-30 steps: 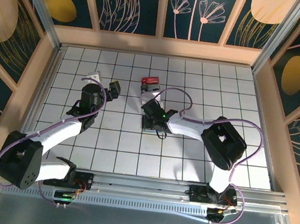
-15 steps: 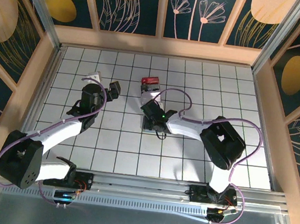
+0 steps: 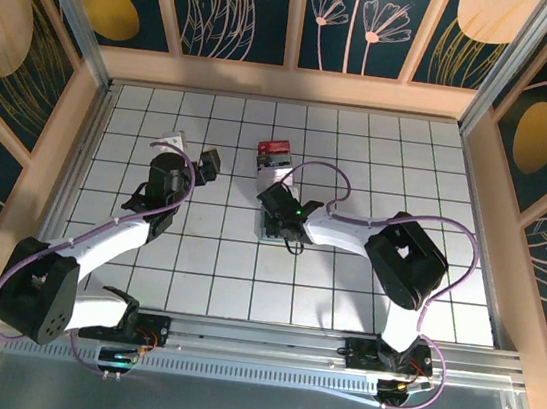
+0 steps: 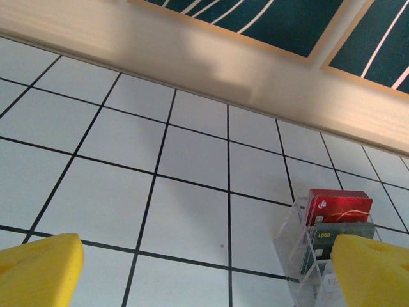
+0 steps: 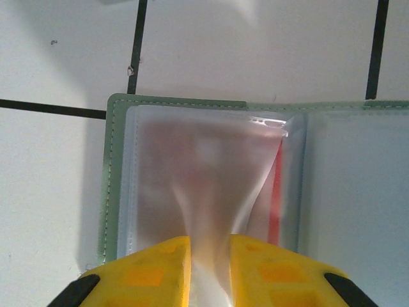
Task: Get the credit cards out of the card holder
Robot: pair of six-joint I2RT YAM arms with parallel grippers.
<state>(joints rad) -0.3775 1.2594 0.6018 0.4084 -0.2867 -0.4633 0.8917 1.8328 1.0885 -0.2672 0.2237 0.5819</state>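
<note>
The card holder (image 5: 112,192) is seen lying open and flat near the middle of the worktop (image 3: 380,158), its pale green stitched border facing up and its clear pockets exposed. The right gripper (image 5: 209,268) is set low over the holder's near edge, and its jaws are drawn narrow, with a clear sleeve (image 5: 204,173) pinched between them; the film is lifted and blurred, so it cannot be told whether a card is caught inside the pinch. A reddish tint is seen through the raised film, and the thin edge of a red card (image 5: 277,192) is exposed beside the fold, so at least one of the credit cards is judged to be inside the holder. The left gripper (image 4: 206,256) is held above the worktop towards the left edge, well apart from the holder, with its jaws spread wide and nothing between them. A clear stand (image 4: 287,236) is placed between the holder and the far edge, and a red card in the stand (image 4: 339,206) is shown at its top. The step in hand is judged to be the opening of a pocket to reach a card. For the next move, a grip on the card itself, not the film alone, would be needed, and the holder would probably have to be pinned down, or it may be dragged along.
</note>
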